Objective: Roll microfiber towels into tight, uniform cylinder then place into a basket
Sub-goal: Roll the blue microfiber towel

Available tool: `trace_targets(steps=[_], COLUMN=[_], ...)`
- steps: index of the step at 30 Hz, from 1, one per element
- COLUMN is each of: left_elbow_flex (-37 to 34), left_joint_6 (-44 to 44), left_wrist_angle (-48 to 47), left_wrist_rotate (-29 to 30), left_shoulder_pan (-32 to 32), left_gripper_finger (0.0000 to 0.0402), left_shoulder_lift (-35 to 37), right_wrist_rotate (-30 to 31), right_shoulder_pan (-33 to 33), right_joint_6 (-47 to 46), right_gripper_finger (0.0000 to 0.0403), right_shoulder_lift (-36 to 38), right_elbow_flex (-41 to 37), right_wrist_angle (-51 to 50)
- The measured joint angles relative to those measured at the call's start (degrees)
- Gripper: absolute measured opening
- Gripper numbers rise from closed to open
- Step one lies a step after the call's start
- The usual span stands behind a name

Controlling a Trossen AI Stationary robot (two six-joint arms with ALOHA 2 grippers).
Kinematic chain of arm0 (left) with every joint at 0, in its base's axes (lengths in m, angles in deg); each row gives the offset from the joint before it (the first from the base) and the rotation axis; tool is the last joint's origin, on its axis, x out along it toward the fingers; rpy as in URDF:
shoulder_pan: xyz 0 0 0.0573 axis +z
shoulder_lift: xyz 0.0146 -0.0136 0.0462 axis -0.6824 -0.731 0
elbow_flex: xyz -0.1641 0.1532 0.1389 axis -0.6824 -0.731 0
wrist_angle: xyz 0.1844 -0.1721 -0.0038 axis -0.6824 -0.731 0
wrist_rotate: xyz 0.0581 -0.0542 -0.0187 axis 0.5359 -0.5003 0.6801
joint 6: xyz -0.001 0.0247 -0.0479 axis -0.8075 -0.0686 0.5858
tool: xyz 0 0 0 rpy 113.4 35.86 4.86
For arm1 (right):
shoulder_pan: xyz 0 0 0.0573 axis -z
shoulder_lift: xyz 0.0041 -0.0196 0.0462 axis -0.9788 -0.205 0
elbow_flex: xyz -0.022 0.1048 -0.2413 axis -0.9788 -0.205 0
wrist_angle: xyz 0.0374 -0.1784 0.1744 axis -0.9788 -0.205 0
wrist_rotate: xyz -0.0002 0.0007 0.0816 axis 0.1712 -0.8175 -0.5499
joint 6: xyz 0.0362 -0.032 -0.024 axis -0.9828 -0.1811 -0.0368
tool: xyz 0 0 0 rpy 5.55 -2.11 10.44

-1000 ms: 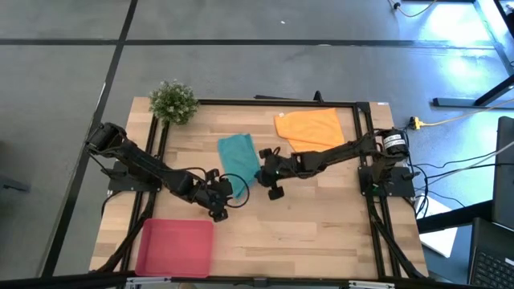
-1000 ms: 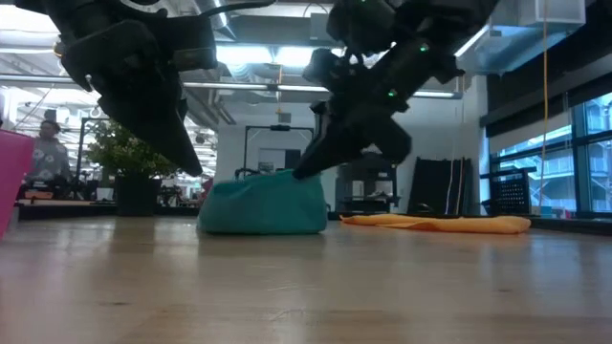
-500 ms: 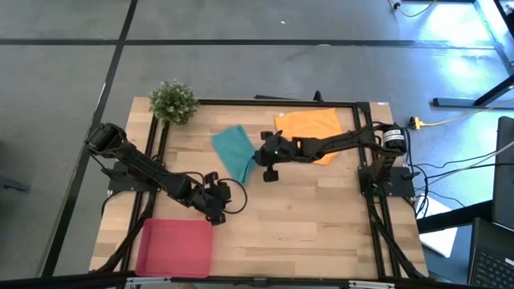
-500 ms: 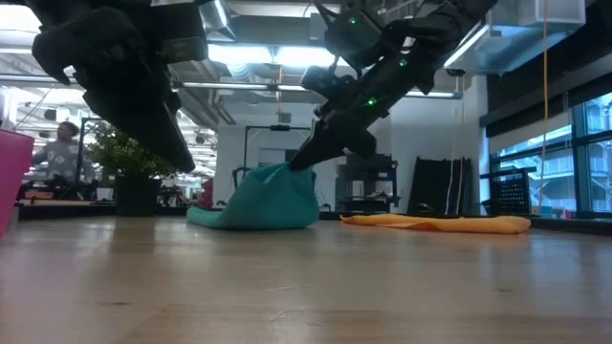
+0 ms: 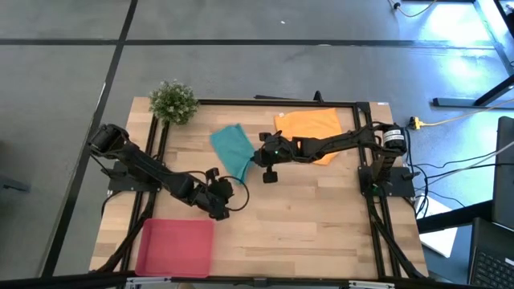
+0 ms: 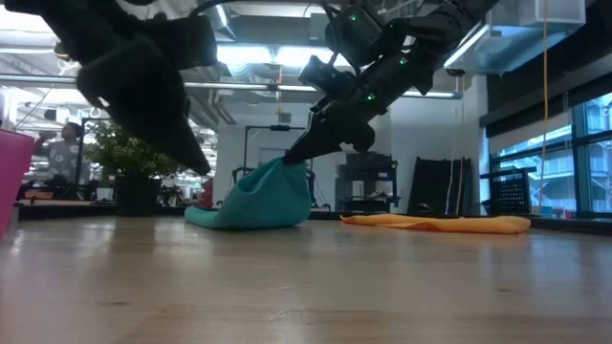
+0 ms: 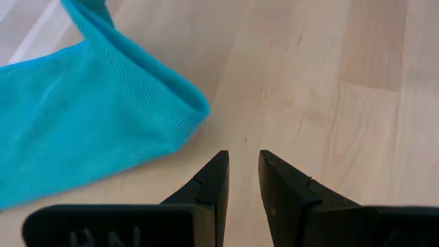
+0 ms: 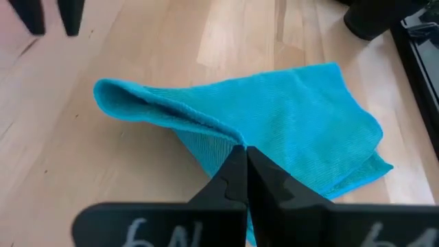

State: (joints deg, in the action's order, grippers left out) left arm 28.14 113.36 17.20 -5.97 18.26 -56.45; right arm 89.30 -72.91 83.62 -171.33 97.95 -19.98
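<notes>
High view first: your teal microfibre towel [image 5: 232,150] lies near the middle of the pale wooden plank table [image 5: 321,217], its long axis slanting from the far left towards the near right, where it ends at the right gripper [image 5: 259,157]. You have that gripper's dark fingers pinched together on one edge of the cloth; in the low view the pinched edge is lifted into a peak [image 6: 285,164] while the rest slumps in a soft heap on the wood. From the right wrist camera the towel [image 8: 274,130] reads as a fine ribbed knit, folded over itself with a rounded, open fold along one side.

Your bright orange microfibre towel [image 5: 309,127] lies flat and roughly rectangular at the far side of the table, partly under the right arm. The shallow red-pink rectangular tray [image 5: 175,247] sits at the near left corner, well apart from both towels.

Your left gripper [image 7: 243,180] hangs just above bare wood beside the teal towel's corner, fingers slightly apart and holding nothing.
</notes>
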Motion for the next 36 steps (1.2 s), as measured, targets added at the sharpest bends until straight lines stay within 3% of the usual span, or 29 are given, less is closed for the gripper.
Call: trace_targets(steps=[6, 19, 31, 36], left_elbow_flex=[0.0, 0.0, -0.1, -0.1], left_joint_6=[-0.5, -0.9, -5.0, -5.4], left_wrist_angle=[0.7, 0.7, 1.9, 2.0], left_wrist_rotate=[1.4, 1.2, 1.5, 4.4], left_shoulder_pan=[2.3, 5.2, 5.4, 5.4], left_gripper_finger=[0.0077, 0.0139, 0.0138, 0.0138], left_shoulder_lift=[-0.5, -0.9, -4.7, -6.4], right_wrist_rotate=[0.0, 0.0, 0.0, 0.0], right_shoulder_pan=[0.0, 0.0, 0.1, 0.1], right_joint_6=[0.0, -1.7, -3.2, -3.2], right_gripper_finger=[0.0000, 0.0000, 0.0000, 0.0000], right_shoulder_lift=[0.0, 0.0, 0.0, 0.0], right_elbow_flex=[0.0, 0.0, 0.0, 0.0], right_wrist_angle=[0.0, 0.2, 1.5, 1.9])
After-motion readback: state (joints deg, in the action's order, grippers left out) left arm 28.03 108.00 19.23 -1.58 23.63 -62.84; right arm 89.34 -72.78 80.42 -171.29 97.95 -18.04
